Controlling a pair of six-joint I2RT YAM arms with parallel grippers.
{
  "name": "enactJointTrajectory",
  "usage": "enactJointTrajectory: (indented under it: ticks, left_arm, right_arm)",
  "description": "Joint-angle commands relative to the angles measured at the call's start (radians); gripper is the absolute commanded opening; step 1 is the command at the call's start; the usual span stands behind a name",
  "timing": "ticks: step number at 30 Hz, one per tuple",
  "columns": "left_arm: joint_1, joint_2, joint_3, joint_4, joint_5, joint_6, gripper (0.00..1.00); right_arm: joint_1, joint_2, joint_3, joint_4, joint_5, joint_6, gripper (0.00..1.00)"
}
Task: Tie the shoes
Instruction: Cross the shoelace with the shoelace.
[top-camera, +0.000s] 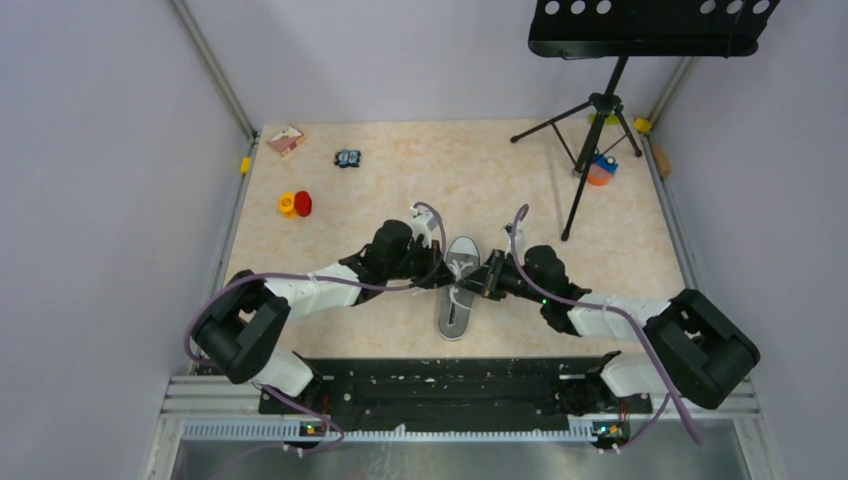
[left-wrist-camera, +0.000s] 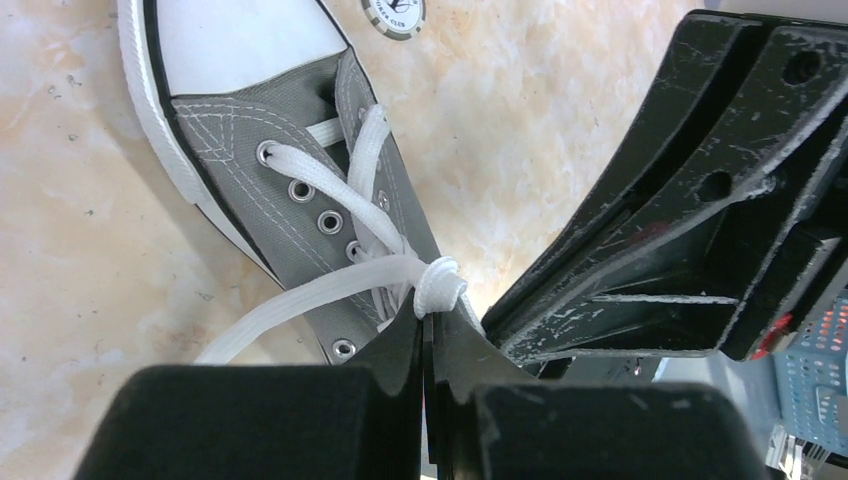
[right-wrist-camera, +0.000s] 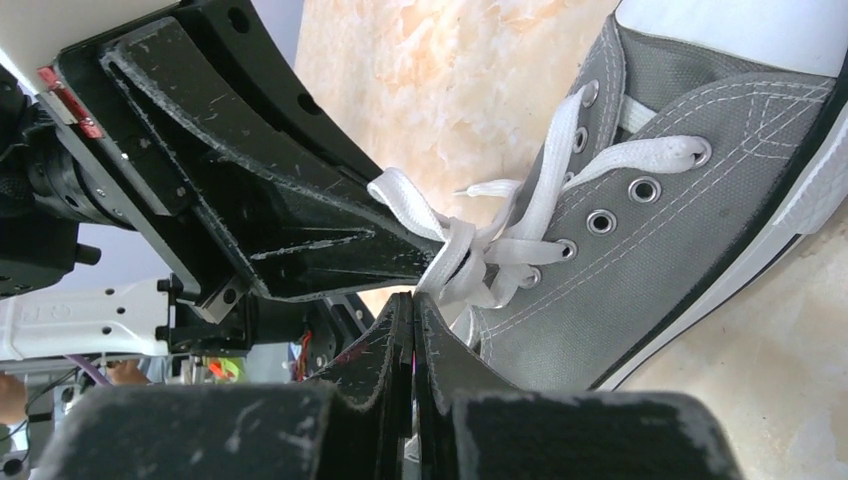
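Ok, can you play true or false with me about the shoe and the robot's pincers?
1. Only one shoe is on the table. True.
2. The shoe is blue. False: it is grey, with white laces and a white toe.
3. The left pincer and the right pincer are both shut. True.
4. The pincers are far away from the shoe. False: their tips meet at the knot over the shoe.
5. The red thing touches the shoe. False: it sits well away, near the table's left edge, next to a yellow thing.
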Motion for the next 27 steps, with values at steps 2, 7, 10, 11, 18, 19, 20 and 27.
enactJointTrajectory:
  ticks: [2,7,10,11,18,19,20,27]
  left_arm:
    - [-0.001,0.021,0.008,0.064,0.055,0.008,0.0]
    - [-0.001,0.013,-0.006,0.077,0.072,0.013,0.0]
    - [-0.001,0.013,-0.003,0.067,0.083,0.019,0.0]
    - [0.0,0.013,-0.001,0.068,0.089,0.019,0.0]
    - [0.02,0.023,-0.033,0.156,0.149,-0.034,0.0]
    - [0.023,0.027,-0.041,0.174,0.162,-0.045,0.0]
    - [0.028,0.029,-0.046,0.19,0.17,-0.052,0.0]
    - [0.061,0.032,-0.085,0.28,0.216,-0.099,0.0]
  right_arm:
    - [0.015,0.036,0.059,0.074,0.017,0.006,0.0]
    - [0.015,0.055,0.077,0.09,0.016,0.012,0.0]
    - [0.015,0.056,0.084,0.081,0.029,0.009,0.0]
    - [0.015,0.058,0.086,0.077,0.031,0.006,0.0]
    - [0.015,0.096,0.084,0.076,0.022,0.004,0.0]
    - [0.015,0.096,0.082,0.072,0.023,0.003,0.0]
    - [0.015,0.096,0.08,0.07,0.024,0.003,0.0]
    - [0.015,0.065,0.052,0.034,0.044,-0.009,0.0]
